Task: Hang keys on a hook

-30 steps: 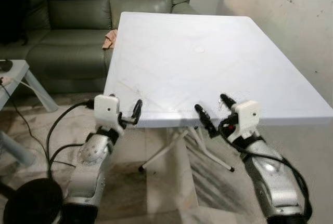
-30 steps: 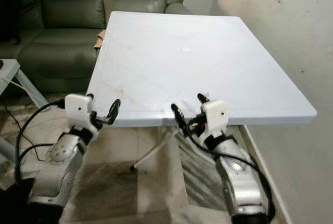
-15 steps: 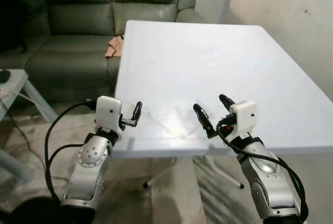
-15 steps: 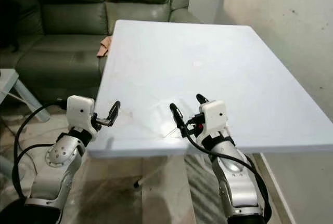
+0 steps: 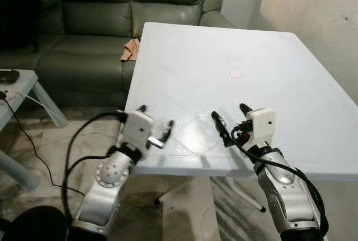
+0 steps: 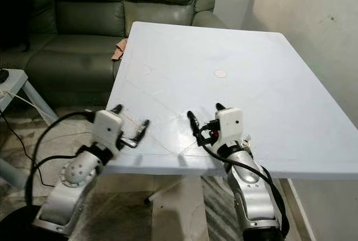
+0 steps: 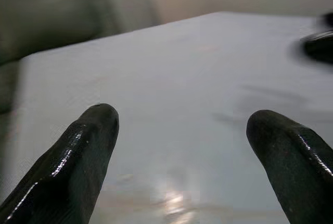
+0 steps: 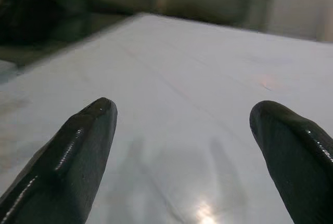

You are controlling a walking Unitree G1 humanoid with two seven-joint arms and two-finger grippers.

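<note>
Hovering over near table edge (image 5: 184, 165), left gripper (image 5: 154, 123) and right gripper (image 5: 230, 121) are held released, nothing grasped. Small round mark (image 5: 236, 74) is seen farther on tabletop. Green sofa (image 5: 95, 23) is placed far left. Keys' position cannot be told.

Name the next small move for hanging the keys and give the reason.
Probably turn the head to search beyond the white table. Both the left tool and the right tool hover open and hold nothing above its near edge, and I can make out no keys or hook, just a small round mark on the top.
</note>
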